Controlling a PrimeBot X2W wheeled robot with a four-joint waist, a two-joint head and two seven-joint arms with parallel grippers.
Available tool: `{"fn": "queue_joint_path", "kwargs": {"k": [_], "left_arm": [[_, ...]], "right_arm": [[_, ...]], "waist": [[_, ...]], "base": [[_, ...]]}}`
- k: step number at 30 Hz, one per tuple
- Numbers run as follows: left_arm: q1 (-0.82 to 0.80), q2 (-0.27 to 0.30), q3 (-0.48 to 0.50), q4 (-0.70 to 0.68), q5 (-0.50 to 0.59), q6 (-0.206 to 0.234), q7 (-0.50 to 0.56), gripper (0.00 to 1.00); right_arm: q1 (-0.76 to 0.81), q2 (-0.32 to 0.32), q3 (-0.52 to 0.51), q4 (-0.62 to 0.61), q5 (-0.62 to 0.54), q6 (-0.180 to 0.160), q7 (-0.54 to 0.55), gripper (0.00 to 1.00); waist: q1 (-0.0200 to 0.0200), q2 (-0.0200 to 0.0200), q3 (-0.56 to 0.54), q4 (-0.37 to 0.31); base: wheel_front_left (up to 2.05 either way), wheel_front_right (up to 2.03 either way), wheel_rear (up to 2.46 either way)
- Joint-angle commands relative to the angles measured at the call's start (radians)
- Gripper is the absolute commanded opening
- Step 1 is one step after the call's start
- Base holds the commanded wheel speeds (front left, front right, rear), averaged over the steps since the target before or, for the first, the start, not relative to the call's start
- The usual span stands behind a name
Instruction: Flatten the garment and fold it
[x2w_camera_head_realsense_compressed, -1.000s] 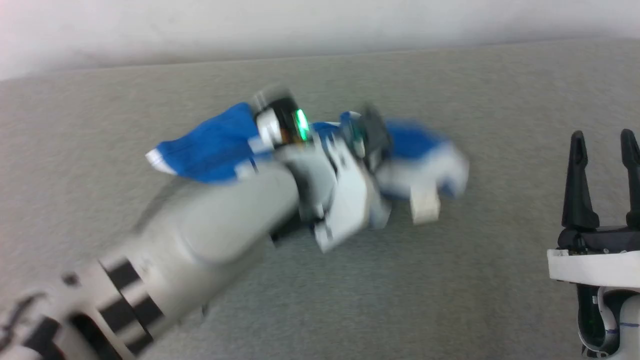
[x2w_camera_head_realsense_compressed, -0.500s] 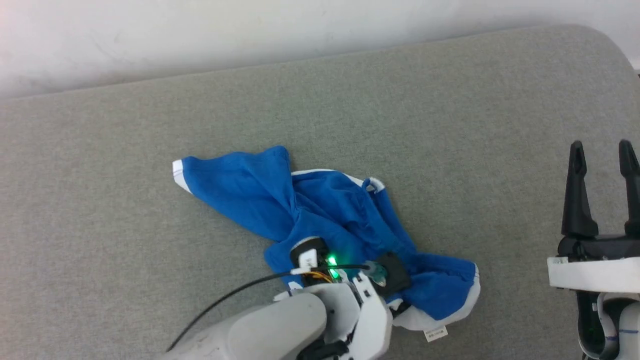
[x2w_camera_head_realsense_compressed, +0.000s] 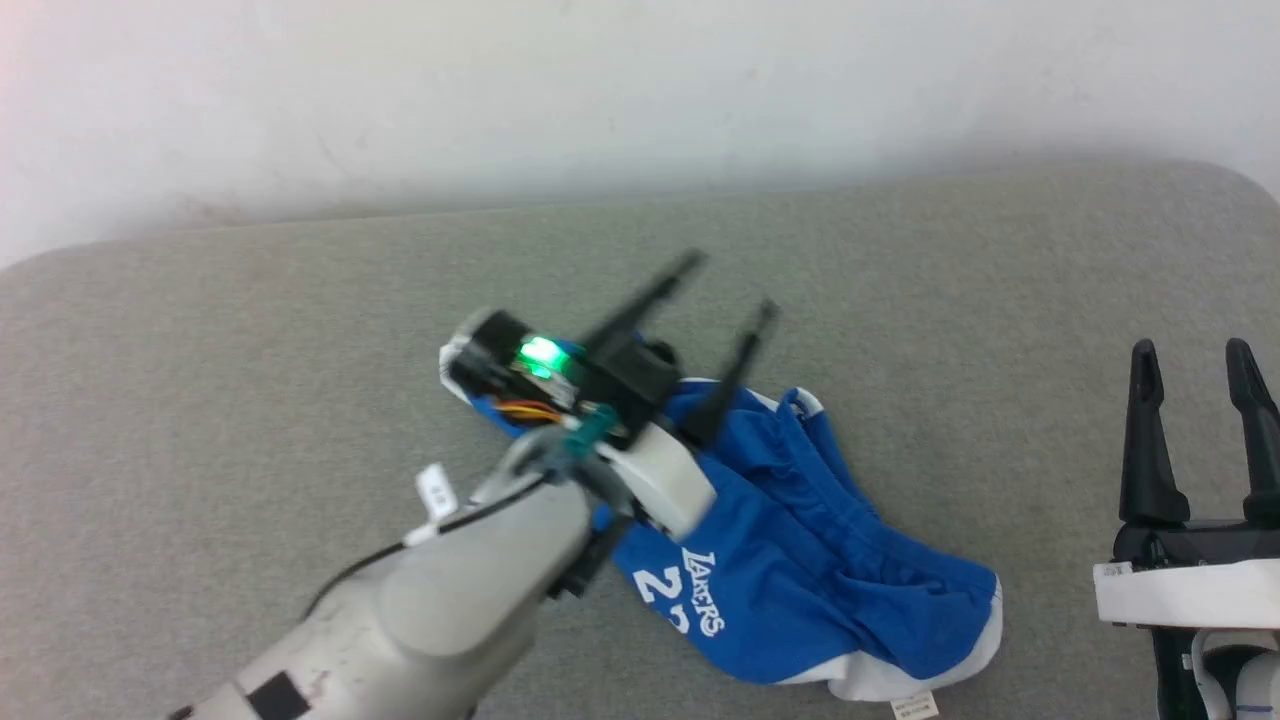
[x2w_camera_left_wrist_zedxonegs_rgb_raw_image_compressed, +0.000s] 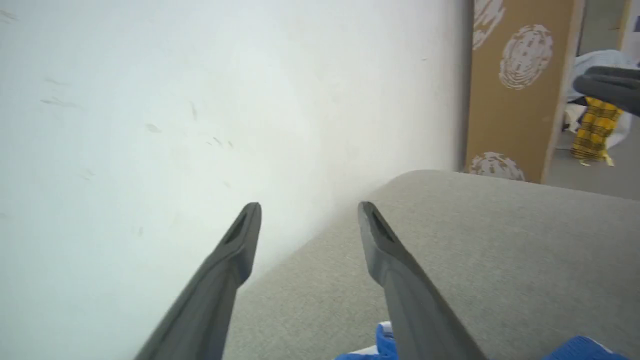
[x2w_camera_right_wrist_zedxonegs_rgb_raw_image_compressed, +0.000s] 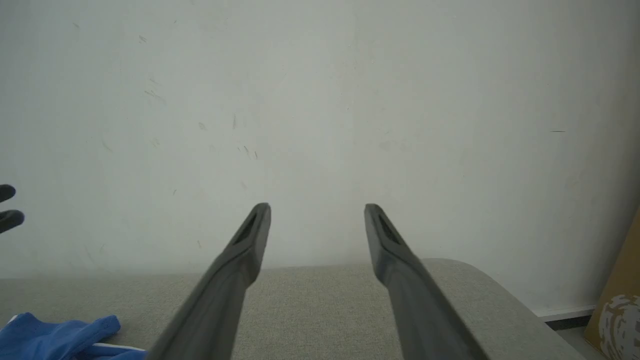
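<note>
The garment (x2w_camera_head_realsense_compressed: 800, 560), royal-blue shorts with white trim, white "LAKERS" lettering and a small white tag, lies crumpled on the grey surface (x2w_camera_head_realsense_compressed: 250, 400) at centre right. My left gripper (x2w_camera_head_realsense_compressed: 728, 285) hovers above its far left part, open, fingers pointing up and away, nothing between them. In the left wrist view the left gripper (x2w_camera_left_wrist_zedxonegs_rgb_raw_image_compressed: 309, 212) faces the white wall, with blue cloth (x2w_camera_left_wrist_zedxonegs_rgb_raw_image_compressed: 385, 340) at the bottom edge. My right gripper (x2w_camera_head_realsense_compressed: 1192, 362) stands open at the right, apart from the shorts. The right wrist view shows the right gripper (x2w_camera_right_wrist_zedxonegs_rgb_raw_image_compressed: 317, 212) empty, with the garment (x2w_camera_right_wrist_zedxonegs_rgb_raw_image_compressed: 55, 337) at lower left.
A white wall (x2w_camera_head_realsense_compressed: 640, 90) runs along the far edge of the grey padded surface, whose far right corner (x2w_camera_head_realsense_compressed: 1230, 190) is rounded. A brown cardboard panel (x2w_camera_left_wrist_zedxonegs_rgb_raw_image_compressed: 520, 85) stands past that corner, with a yellow patterned cloth (x2w_camera_left_wrist_zedxonegs_rgb_raw_image_compressed: 595, 130) beyond it.
My left gripper has let go of the shorts and lifted up off them, now open. The shorts lie with the lettering side up. The head camera has shifted. The right gripper has stayed open.
</note>
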Motion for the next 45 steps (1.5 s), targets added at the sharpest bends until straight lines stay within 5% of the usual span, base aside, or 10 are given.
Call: {"fn": "queue_joint_path", "kwargs": {"k": [1, 5, 10, 17, 25, 33, 39, 45], "left_arm": [[0.017, 0.013, 0.02, -0.007, 0.012, 0.026, -0.008, 1.0], [0.1, 0.042, 0.166, -0.096, 0.061, 0.154, -0.012, 1.0], [0.266, 0.079, 0.366, -0.215, 0.131, 0.259, -0.012, 1.0], [0.507, 0.083, 0.572, -0.289, 0.218, 0.297, -0.013, 1.0], [0.677, 0.011, 0.688, -0.277, 0.282, 0.238, -0.013, 1.0], [0.677, -0.053, 0.772, -0.269, 0.337, 0.147, -0.013, 1.0], [0.482, -0.016, 0.811, -0.21, 0.359, 0.017, -0.013, 1.0], [0.194, 0.032, 0.74, -0.035, 0.372, -0.159, 0.039, 1.0]], "right_arm": [[0.01, 0.002, -0.003, -0.002, -0.007, -0.002, -0.005, 1.0], [0.017, 0.002, -0.004, -0.004, -0.009, -0.002, -0.005, 1.0], [0.021, 0.002, -0.006, -0.006, -0.01, -0.002, -0.005, 1.0], [0.034, 0.002, -0.007, 0.002, -0.006, -0.002, -0.005, 1.0], [0.048, 0.002, -0.008, 0.019, 0.002, -0.002, -0.005, 1.0], [0.044, 0.002, -0.01, 0.023, 0.004, -0.002, -0.005, 1.0], [0.018, 0.002, 0.0, 0.02, 0.003, -0.002, -0.005, 1.0], [-0.003, 0.002, 0.009, 0.017, 0.009, -0.002, -0.005, 1.0]], "waist": [[0.0001, -0.0001, -0.025, 0.028], [0.0001, -0.0001, -0.028, 0.041], [0.0001, -0.0001, -0.031, 0.052], [0.0001, -0.0001, -0.04, 0.066], [0.0001, -0.0001, -0.05, 0.075], [0.0001, -0.0001, -0.047, 0.081], [0.0001, -0.0001, -0.024, 0.071], [0.0001, -0.0001, 0.017, 0.042]], "base": [[0.0, 0.0, 0.0], [0.0, 0.0, 0.0], [0.0, 0.0, 0.0], [0.0, 0.0, 0.0], [0.0, 0.0, 0.0], [0.0, 0.0, 0.0], [0.0, 0.0, 0.0], [0.0, 0.0, 0.0]]}}
